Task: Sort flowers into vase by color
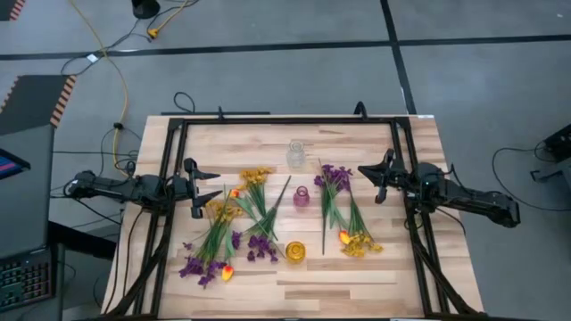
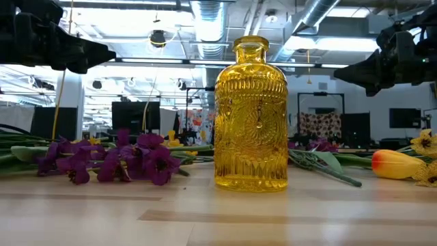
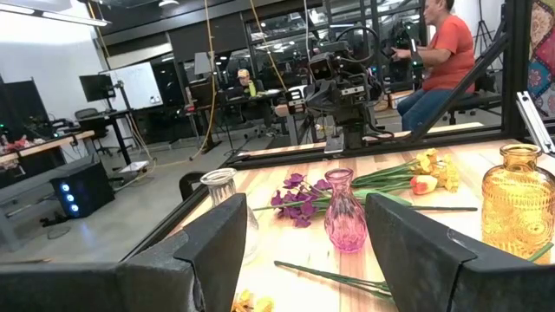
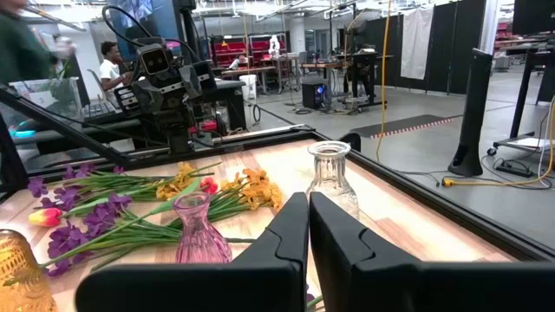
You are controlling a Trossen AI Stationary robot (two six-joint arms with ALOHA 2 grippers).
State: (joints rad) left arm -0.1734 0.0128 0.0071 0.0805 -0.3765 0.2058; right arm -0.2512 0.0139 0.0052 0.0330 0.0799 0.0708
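Note:
Long green-stemmed flowers lie flat on the table in two heaps. The left heap mixes small yellow blooms, purple blossoms and orange tulips. The right heap has purple blossoms, yellow blooms and one tulip. Three vases stand upright between the heaps: a clear one, a pink-purple one and a yellow one. My left gripper hovers open above the table at the left heap's far end. My right gripper hovers shut to the right of the right heap. Neither touches anything.
A black frame runs round the table's far and side edges. A single stem lies between the left heap and the pink-purple vase. Bare wood shows along the near edge. People sit in the room beyond.

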